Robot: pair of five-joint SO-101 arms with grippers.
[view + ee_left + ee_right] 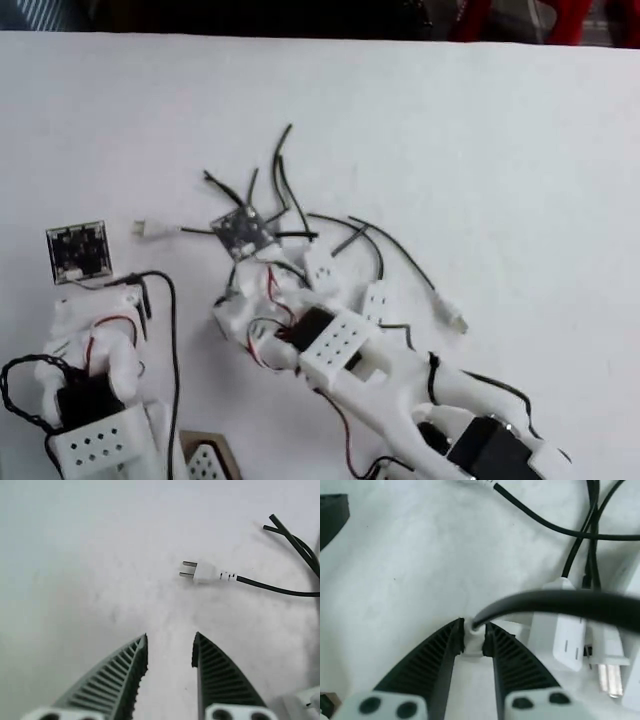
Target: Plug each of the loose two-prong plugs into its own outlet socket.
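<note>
White plug [473,647] gripped by right claw [474,625] — left claw [170,636] agape, probably hovering

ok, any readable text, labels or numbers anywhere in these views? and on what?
None can be read.
Dark-patterned square panel at far left: no letters legible.
Smaller square panel mid-scene: too blurred.
Large white plug body in the right wrist view: short marks, too small to read.
Loose two-prong plug in the left wrist view: no print visible.
Small white plug in the right gripper: no print visible.
</note>
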